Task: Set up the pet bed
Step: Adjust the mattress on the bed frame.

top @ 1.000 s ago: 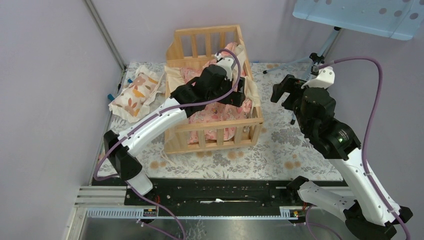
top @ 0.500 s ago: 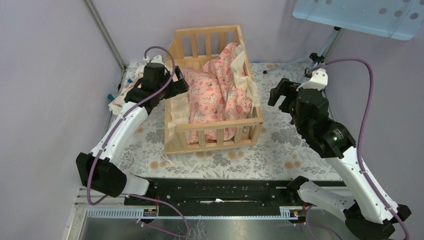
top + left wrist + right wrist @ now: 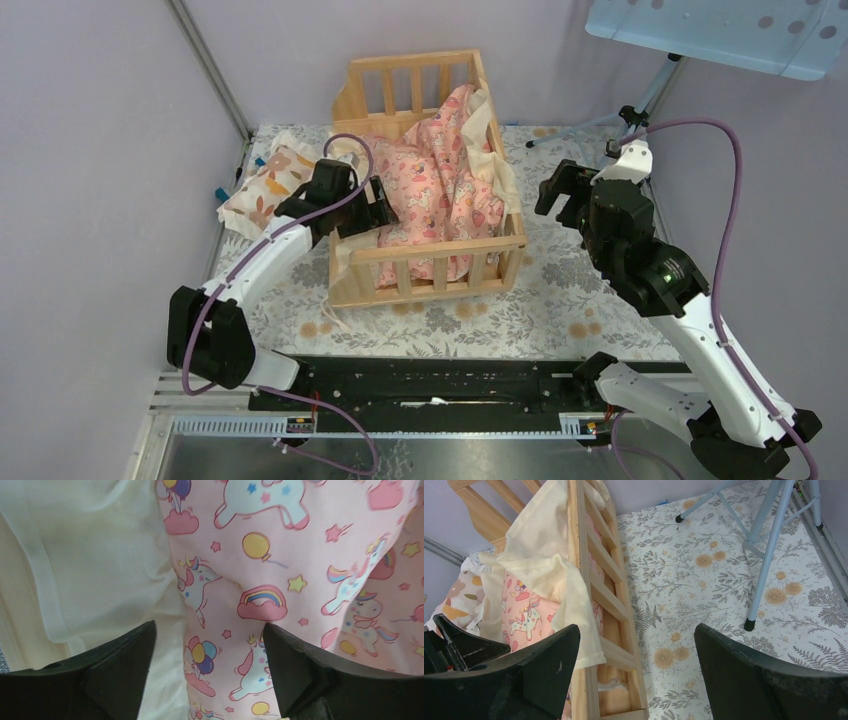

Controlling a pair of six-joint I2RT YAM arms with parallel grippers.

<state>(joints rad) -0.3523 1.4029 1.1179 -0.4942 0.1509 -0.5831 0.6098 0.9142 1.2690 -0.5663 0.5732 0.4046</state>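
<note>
The pet bed, a light wooden slatted frame, stands mid-table. A pink unicorn-print cushion lies bunched inside it, its cream ruffle draped over the right rail. My left gripper reaches over the bed's left rail. It hangs open just above the cushion, where the pink cloth meets the ruffle, with nothing pinched between the fingers. To the right of the bed, my right gripper hovers open and empty, above the bed's right rail and the mat.
A small cream pillow with orange leaf prints lies left of the bed by the wall. A tripod's legs stand on the floral mat at the back right, under a pale blue panel. Walls close in on the left and behind.
My left arm left the cushion in the bed, swung out left toward the pillow, then came back to the bed's left rail. The cushion stayed bunched. The right arm barely moved.
</note>
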